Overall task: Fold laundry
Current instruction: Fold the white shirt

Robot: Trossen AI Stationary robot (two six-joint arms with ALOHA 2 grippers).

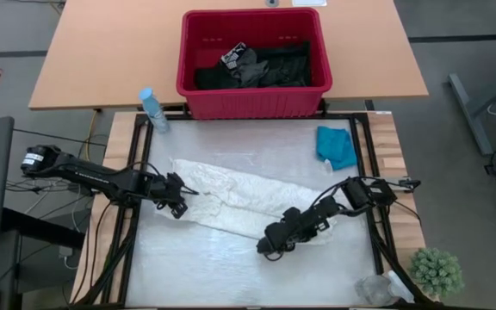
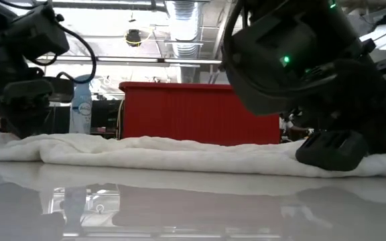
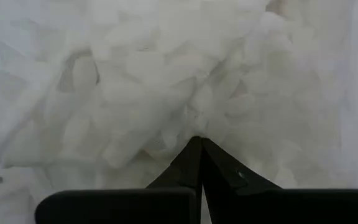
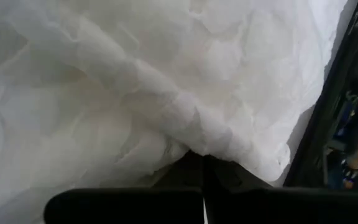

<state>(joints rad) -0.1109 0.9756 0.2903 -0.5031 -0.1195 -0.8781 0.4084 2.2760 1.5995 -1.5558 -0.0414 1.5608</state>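
Across the middle of the glossy worktop [image 1: 231, 267] lies the white lacy garment [image 1: 239, 198], soft, light and prone to bunching, with the left gripper [image 1: 177, 207] and right gripper [image 1: 274, 245] each clenched on an opposite edge, sensible holds.

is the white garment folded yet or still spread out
Spread out, not neatly folded: the white garment lies as a long rumpled strip across the table, pinched by the left gripper and right gripper.

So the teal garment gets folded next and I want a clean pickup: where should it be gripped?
Grip the teal garment at its lower corner, coming from above on the right arm's side; it lies flat and apart from the white lacy garment.
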